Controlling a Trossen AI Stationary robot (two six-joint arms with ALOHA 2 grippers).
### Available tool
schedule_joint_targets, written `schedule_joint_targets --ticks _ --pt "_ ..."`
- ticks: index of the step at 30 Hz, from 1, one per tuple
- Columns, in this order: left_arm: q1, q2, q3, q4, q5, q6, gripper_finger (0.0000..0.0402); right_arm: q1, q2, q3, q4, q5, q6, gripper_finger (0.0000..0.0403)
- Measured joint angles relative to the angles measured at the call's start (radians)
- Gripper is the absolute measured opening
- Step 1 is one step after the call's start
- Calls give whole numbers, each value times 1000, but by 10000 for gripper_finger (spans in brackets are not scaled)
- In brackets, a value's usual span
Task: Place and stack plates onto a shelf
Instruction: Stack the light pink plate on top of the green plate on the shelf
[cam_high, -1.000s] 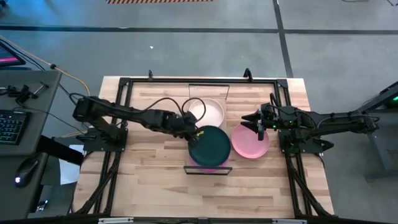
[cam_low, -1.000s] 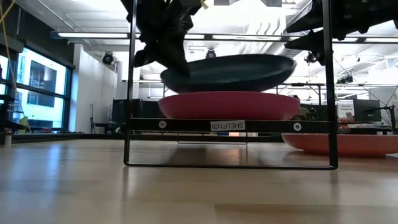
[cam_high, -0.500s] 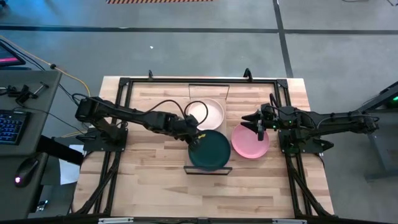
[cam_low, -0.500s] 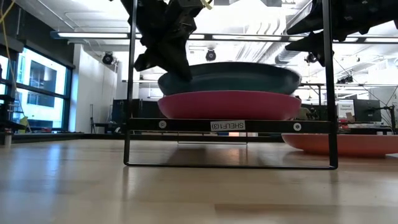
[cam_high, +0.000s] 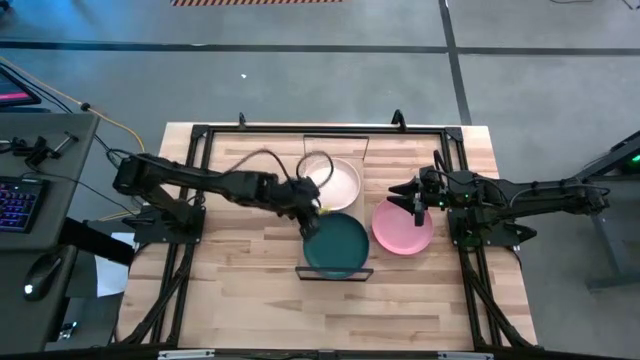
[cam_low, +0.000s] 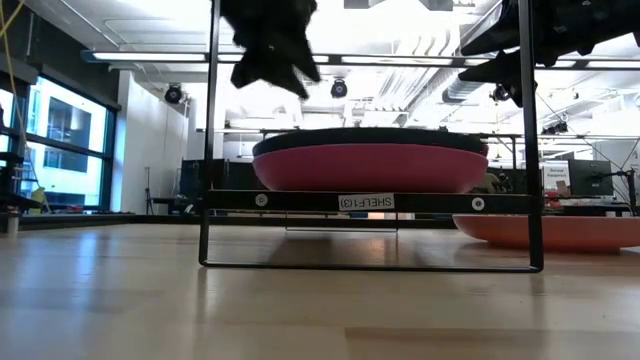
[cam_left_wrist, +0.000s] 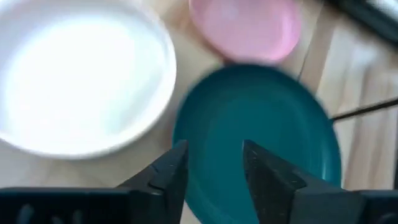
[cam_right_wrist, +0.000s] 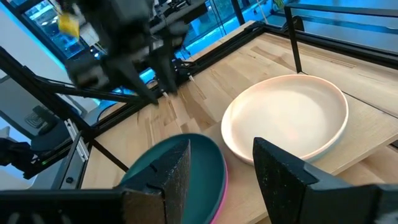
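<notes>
The dark green plate lies nested on the magenta plate, which rests on the near end of the shelf. My left gripper hangs open above the green plate's far-left rim, touching nothing; the low view shows it clear above the stack. The cream plate lies farther back on the same board. The light pink plate rests on the tabletop to the right of the shelf. My right gripper stands open over its far-left rim, nothing between its fingers.
The shelf's thin black wire uprights stand at both near corners beside the stack. A black frame borders the tabletop. Bare wood lies in front of the shelf. A desk with a keyboard stands off the table's left.
My left gripper has lowered the dark green plate from a tilt until it sits level in the magenta plate. It has then opened, let go and risen, drawing back toward the far left. The right arm has kept still.
</notes>
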Motion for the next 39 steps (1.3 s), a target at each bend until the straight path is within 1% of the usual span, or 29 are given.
schedule_joint_targets --ticks 4,7,10,13,17,20,23,26,29,36,39 --pt "45 -92 19 1 -6 74 165 0 0 0 2 0 7 158" --pt "70 -188 19 -4 -38 120 173 0 0 0 4 0 40 158" --pt "78 -306 -24 51 -81 168 174 0 0 0 34 0 63 158" --pt "80 -436 -150 212 -72 143 175 0 0 0 101 0 44 158" --pt "58 -591 -406 547 -55 119 175 0 0 0 183 0 -31 158" --pt "38 -663 -570 744 -56 116 175 0 0 0 208 1 -57 158" --pt "26 -705 -684 874 -88 131 175 0 0 0 209 0 -58 158" --pt "20 -722 -739 958 -111 124 175 0 0 0 208 0 -60 158" --pt "20 -726 -749 990 -111 148 175 0 0 0 206 0 -60 158" --pt "20 -726 -749 994 -111 192 175 0 0 0 206 1 -60 158" --pt "20 -726 -749 994 -111 192 175 0 6 8 183 42 1 158"
